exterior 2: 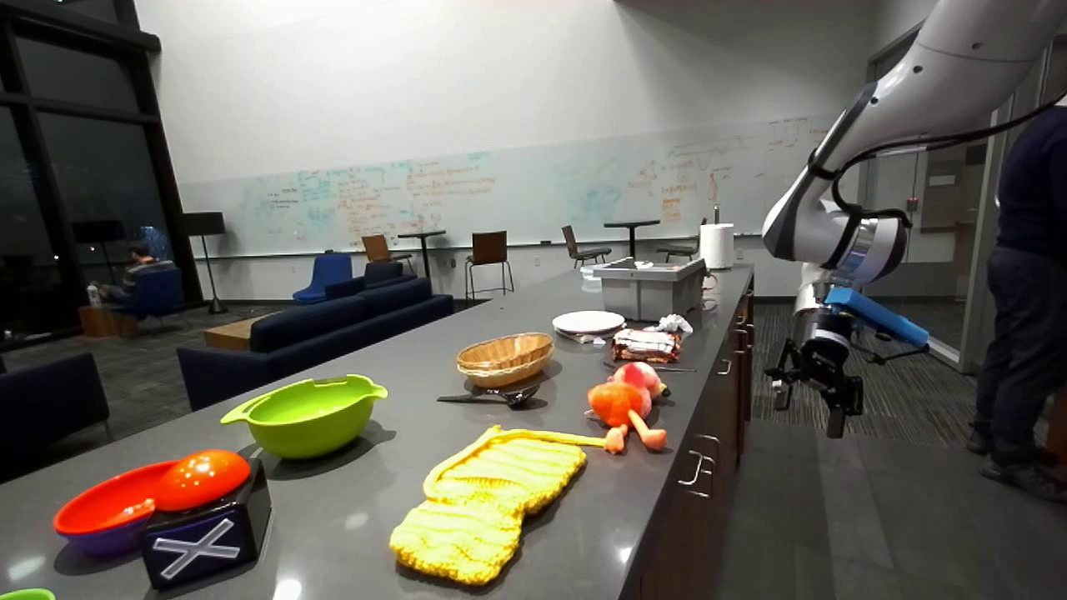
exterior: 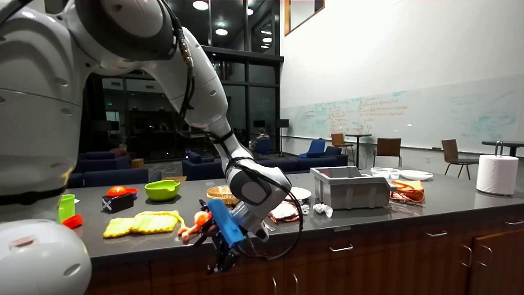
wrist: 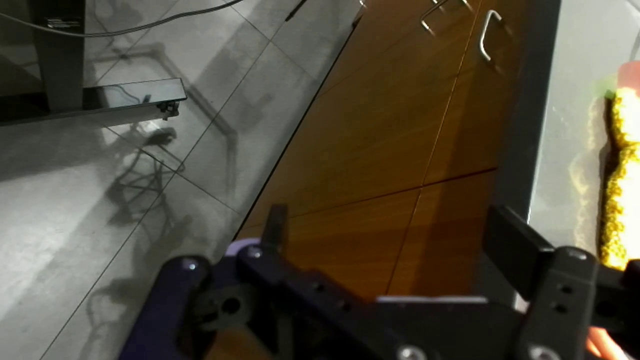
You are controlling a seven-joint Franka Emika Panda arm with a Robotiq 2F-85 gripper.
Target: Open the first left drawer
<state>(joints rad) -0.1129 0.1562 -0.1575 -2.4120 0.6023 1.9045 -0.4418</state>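
My gripper (exterior: pixel 209 253) hangs in front of the counter edge, beside the left cabinet fronts. It is open and empty, its two fingers wide apart in the wrist view (wrist: pixel 395 240). It also shows off the counter front (exterior 2: pixel 809 408). A shallow dark-brown drawer front (exterior: pixel 180 270) is behind the gripper and is shut; its bar handle shows in an exterior view (exterior 2: pixel 698 467). A further-left drawer front (wrist: pixel 465 115) has a silver bar handle (wrist: pixel 483 37) and is also shut. I cannot tell which is the first left drawer. The gripper touches neither handle.
The grey countertop (exterior 2: pixel 358 492) overhangs the fronts. Near its edge lie a yellow knitted cloth (exterior 2: pixel 492 500) and an orange plush (exterior 2: pixel 621 404). A green bowl (exterior 2: pixel 308 417) and grey bin (exterior: pixel 352 190) stand farther back. A person (exterior 2: pixel 1029 275) stands behind the arm.
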